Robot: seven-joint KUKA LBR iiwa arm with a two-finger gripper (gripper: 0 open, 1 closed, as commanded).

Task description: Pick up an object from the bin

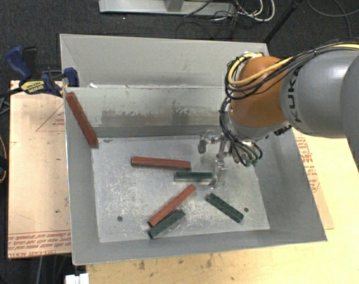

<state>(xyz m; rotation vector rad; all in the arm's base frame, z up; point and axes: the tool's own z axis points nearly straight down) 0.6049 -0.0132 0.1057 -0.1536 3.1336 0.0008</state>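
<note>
My gripper [217, 168] hangs low in the middle right of the bin, under the orange wrist cover. Its tip is at the right end of a short dark green bar [192, 176] that lies flat on the bin floor. Just left of that bar lies a red-brown bar [160, 163]. Below it, a second red-brown bar [172, 205] lies on a slant. Another dark green bar [224, 207] lies below and to the right of the gripper. Whether the gripper touches the green bar cannot be told.
A third dark green bar [166, 223] lies near the front edge, beside the slanted red-brown one. A long red-brown bar [82, 120] leans against the left wall. The arm reaches in from the right above the bin's right side.
</note>
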